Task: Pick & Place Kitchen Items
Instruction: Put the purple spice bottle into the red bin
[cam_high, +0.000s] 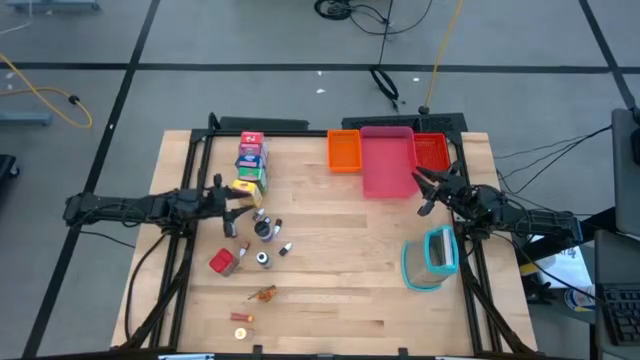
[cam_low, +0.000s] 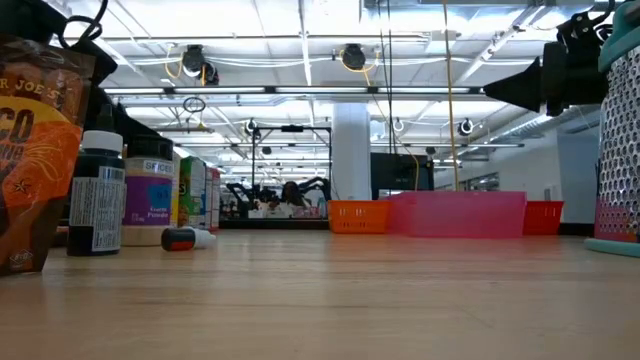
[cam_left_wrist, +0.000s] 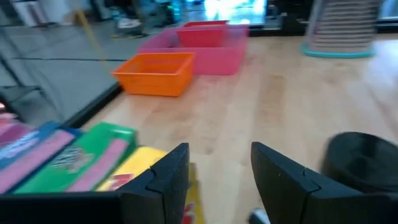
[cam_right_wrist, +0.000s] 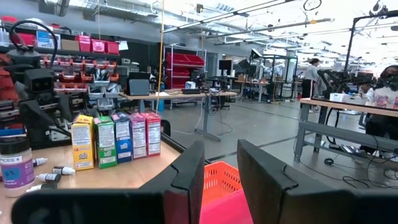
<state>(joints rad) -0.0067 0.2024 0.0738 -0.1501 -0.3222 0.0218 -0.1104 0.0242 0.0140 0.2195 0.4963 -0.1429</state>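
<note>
- In the high view, three trays stand side by side at the upper middle of the surface (cam_high: 330, 230): an orange tray (cam_high: 344, 151), a larger pink tray (cam_high: 387, 161) and a red tray (cam_high: 431, 152); nothing shows inside any of them.
- A teal-rimmed clear container (cam_high: 431, 257) lies at the right edge, lower than the trays; whether anything is inside cannot be told.
- The kitchen items sit on the left half: a row of cartons (cam_high: 250, 163) at upper left of the surface, small bottles (cam_high: 264, 230) below them, a red cube (cam_high: 222, 262) lower left, orange-brown bits (cam_high: 263, 294) near the bottom edge.
- The left pincer (cam_high: 238, 210) sits beside the yellow carton (cam_high: 247, 187), fingers apart and empty in its wrist view.
- The right pincer (cam_high: 428, 190) hovers over the pink tray's right edge, fingers apart, holding nothing.
- The low view shows a dark-capped jar (cam_low: 96, 193) and a printed bag (cam_low: 35, 150) at far left; only the right wrist view shows people at desks in the room beyond.
</note>
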